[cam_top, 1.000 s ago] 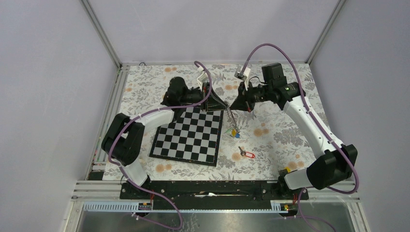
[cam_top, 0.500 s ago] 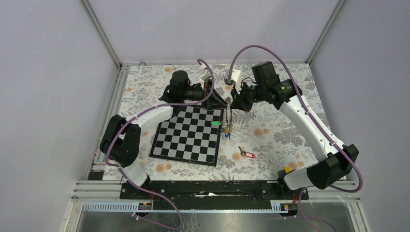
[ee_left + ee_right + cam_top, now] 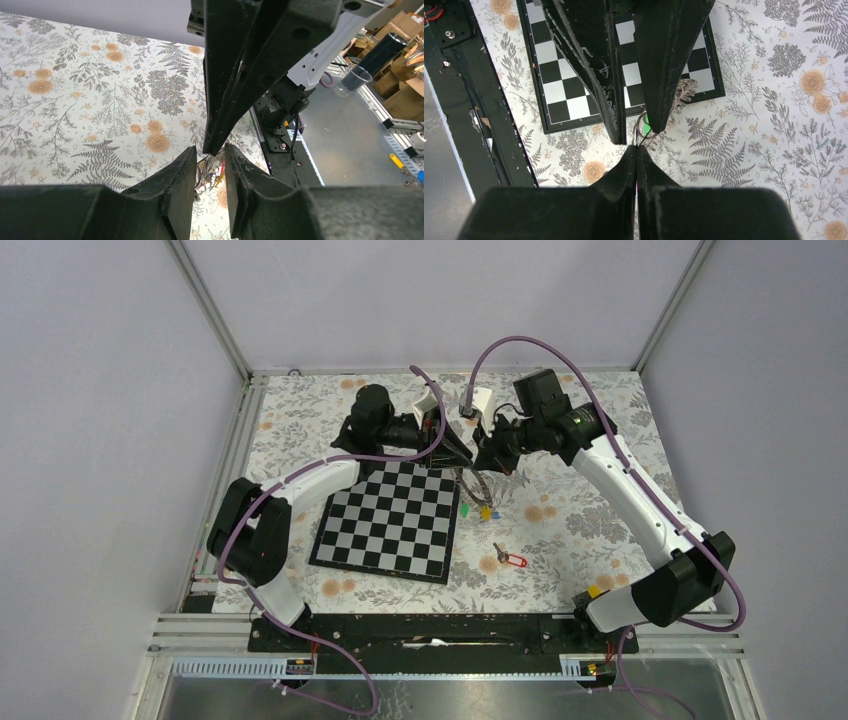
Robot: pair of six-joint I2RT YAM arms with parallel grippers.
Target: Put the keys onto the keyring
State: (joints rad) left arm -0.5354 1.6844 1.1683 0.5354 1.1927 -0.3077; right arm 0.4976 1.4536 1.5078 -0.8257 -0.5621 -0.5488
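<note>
The grey keyring [image 3: 472,484] hangs above the table's far middle, just off the chessboard's far right corner. My right gripper [image 3: 481,459] is shut on its wire; in the right wrist view the wire [image 3: 640,131] leaves the closed tips [image 3: 636,147]. Keys with yellow, blue and green tags [image 3: 483,510] dangle from the ring. My left gripper [image 3: 465,455] meets it tip to tip. In the left wrist view its jaws [image 3: 210,150] stand apart around the right fingertip, with the keyring [image 3: 201,172] in the gap. A red-tagged key [image 3: 511,560] lies on the cloth.
A chessboard [image 3: 390,525] lies on the floral cloth left of the hanging keys. The black base rail [image 3: 430,628] runs along the near edge. Metal frame posts stand at the table's back corners.
The right arm still holds its gripper against the left one. The keys still hang under the tips. The left jaws have opened a little.
</note>
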